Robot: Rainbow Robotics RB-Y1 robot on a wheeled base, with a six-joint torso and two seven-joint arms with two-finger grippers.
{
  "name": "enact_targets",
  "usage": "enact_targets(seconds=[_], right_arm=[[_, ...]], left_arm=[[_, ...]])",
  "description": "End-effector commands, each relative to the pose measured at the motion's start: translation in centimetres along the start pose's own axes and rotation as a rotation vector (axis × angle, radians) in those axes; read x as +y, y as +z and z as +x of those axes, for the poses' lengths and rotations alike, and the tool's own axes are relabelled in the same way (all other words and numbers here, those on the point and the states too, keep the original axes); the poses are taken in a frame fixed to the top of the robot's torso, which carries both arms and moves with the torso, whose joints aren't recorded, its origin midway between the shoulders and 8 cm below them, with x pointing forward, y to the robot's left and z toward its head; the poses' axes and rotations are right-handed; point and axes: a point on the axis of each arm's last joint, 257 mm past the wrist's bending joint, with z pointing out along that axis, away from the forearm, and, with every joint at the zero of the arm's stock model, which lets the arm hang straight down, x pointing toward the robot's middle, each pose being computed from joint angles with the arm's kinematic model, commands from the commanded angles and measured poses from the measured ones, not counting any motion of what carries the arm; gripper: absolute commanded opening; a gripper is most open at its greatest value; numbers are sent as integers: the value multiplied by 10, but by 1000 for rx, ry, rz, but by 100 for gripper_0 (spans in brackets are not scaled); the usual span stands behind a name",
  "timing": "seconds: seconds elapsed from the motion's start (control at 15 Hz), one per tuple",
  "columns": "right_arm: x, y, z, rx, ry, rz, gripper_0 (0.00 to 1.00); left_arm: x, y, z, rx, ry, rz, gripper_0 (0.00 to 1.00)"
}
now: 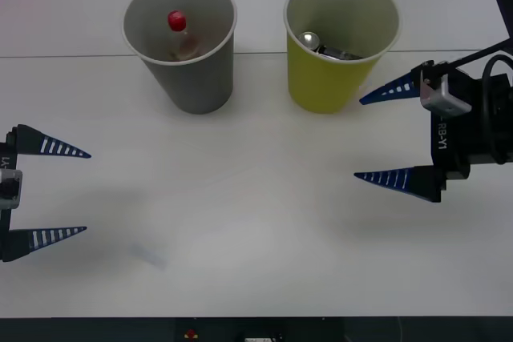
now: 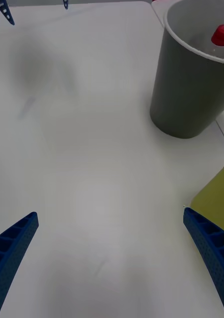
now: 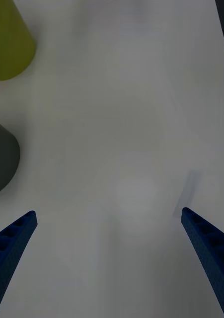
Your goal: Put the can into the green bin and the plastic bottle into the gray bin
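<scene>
Front view: two tapered bins on the white tabletop (image 1: 256, 198). The tall gray bin (image 1: 192, 78) holds one red-capped clear plastic bottle (image 1: 179, 34); the yellow-green bin (image 1: 327, 78), just beside the right gripper (image 1: 383, 134), holds one silver-topped metal can (image 1: 311, 39). The right gripper's housing reads "RB-Y1". Left gripper (image 1: 70, 191) spread, empty.

Right wrist view: fingers (image 2: 15, 248) apart, empty; gray bin ahead.

Left wrist view: fingers (image 3: 12, 243) apart, empty.

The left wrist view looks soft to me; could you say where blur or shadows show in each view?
Left wrist view: table and both bins blurred, a faint smear on it. Right wrist view: gray bin sharp, soft shadow on the table. Front view: crisp, dim shadows beside the left gripper.
</scene>
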Motion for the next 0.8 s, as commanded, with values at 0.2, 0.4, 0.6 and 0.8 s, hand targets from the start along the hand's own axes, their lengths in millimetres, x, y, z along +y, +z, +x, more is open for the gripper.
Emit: enact_targets(seconds=[0.2, 0.4, 0.6, 0.8], right_arm=[[7, -27, 49, 40, 15, 22, 100], [14, -41, 75, 31, 29, -19, 100], [25, -55, 92, 54, 20, -59, 100], [31, -60, 93, 56, 12, -79, 100]], left_arm=[[0, 0, 0, 0, 0, 0, 100], [0, 0, 0, 0, 0, 0, 100], [0, 0, 0, 0, 0, 0, 100], [0, 0, 0, 0, 0, 0, 100]])
